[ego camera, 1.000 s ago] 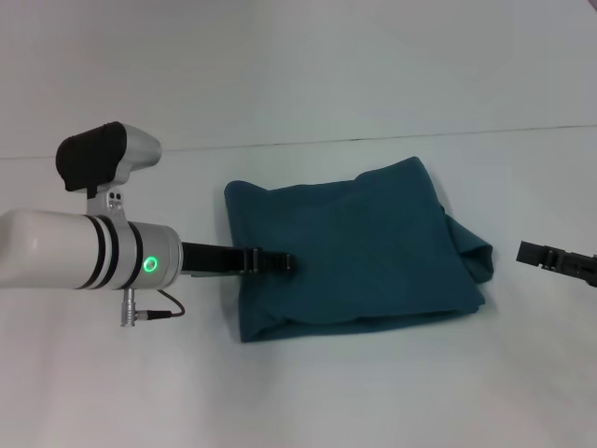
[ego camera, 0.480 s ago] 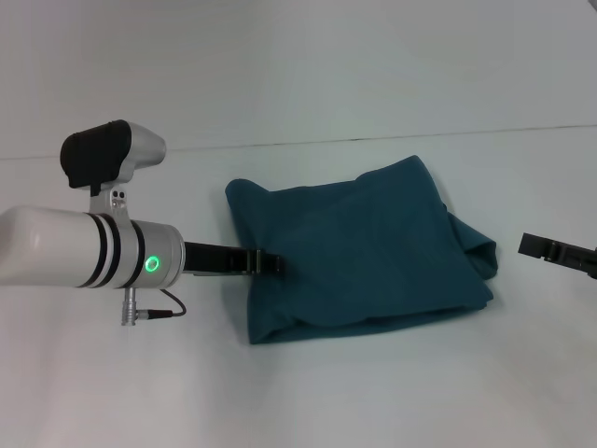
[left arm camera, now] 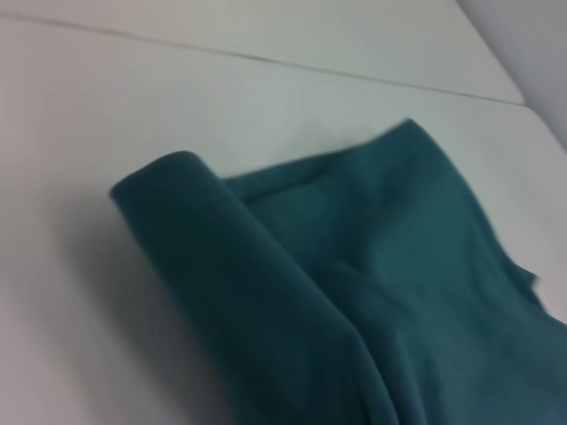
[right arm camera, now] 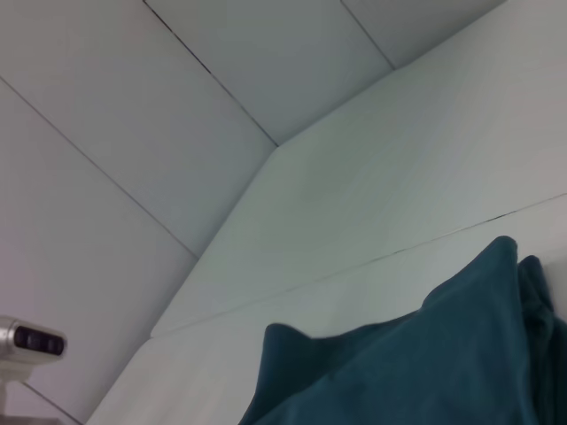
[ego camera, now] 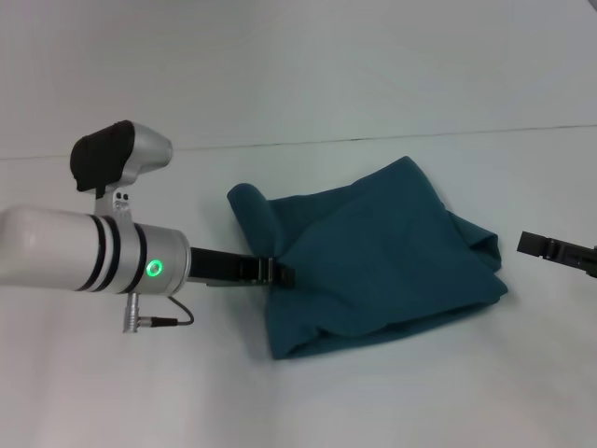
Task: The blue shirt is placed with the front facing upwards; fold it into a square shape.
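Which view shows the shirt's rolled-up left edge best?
The left wrist view: the shirt fills it, the curled edge close and plain. The head view shows the whole shirt, that edge small beside the left claw. The right wrist view catches only the top.

A plain white table (ego camera: 392, 401) fills the scene, smooth and matte, running from the near edge of the head view to a thin dark seam at the far side, where another white table top begins. Lying directly on the table, a little right of centre, is the blue shirt (ego camera: 382, 252), a dark teal garment folded into a rough, rumpled block with its plain side up. Its far left corner is curled over into a soft roll, seen close in the left wrist view (left arm camera: 292, 292). Its right edge is bunched into loose folds. The near edge lies slightly uneven against the white surface.
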`<state>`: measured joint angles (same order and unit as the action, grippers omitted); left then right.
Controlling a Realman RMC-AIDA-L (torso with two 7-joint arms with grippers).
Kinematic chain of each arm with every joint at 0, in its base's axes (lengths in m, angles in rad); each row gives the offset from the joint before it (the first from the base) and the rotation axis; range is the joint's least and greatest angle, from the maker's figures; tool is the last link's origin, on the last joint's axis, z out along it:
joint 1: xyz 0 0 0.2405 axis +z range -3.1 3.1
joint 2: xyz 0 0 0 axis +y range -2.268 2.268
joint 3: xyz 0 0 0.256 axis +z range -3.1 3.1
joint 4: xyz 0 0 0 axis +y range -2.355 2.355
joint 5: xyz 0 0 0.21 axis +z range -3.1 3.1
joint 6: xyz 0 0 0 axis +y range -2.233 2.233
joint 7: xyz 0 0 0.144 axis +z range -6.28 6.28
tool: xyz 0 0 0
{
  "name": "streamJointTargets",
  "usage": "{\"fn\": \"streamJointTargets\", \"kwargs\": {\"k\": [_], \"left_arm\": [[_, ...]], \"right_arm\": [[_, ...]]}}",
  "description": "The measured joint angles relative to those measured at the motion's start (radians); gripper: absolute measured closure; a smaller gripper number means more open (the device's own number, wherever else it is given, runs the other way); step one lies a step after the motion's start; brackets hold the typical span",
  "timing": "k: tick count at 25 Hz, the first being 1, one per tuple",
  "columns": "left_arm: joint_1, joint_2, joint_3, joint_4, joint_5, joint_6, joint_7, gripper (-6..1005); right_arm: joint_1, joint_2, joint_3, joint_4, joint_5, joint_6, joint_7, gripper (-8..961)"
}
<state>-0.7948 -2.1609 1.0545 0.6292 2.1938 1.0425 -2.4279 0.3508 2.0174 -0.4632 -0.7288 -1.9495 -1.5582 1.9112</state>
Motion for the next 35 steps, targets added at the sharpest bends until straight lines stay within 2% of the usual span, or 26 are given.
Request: {"fn": "streamJointTargets", "kwargs": {"k": [3,7,10,16,25,35], "left_arm": [[0.034,-0.001,-0.002,0.047,-0.001,0.052,-0.030,890],[0.077,-0.002,-0.004,0.093,-0.002,0.102,-0.058,903],[0.155,-0.002,-0.018,0.157,0.001,0.147,-0.081,903],[0.217,0.014,-0.122,0.190,0.036,0.197,-0.075,893],[0.242,0.041,-0.296,0.218,0.133,0.258,-0.057,879],[0.232,0.052,-0.314,0.228,0.160,0.310,0.005,863]], "right_arm": [[0.003,0.000,0.000,0.001,0.000,0.000,0.001,26],[0.004,0.003,0.000,0.002,0.000,0.000,0.002,26],[0.006,0.003,0.000,0.011,0.000,0.002,0.003,26],[0.020,-0.007,0.000,0.041,0.000,0.006,0.003,27],[0.024,-0.008,0.000,0.042,0.000,0.006,0.003,26],[0.024,-0.007,0.000,0.042,0.000,0.008,0.003,26]]}}
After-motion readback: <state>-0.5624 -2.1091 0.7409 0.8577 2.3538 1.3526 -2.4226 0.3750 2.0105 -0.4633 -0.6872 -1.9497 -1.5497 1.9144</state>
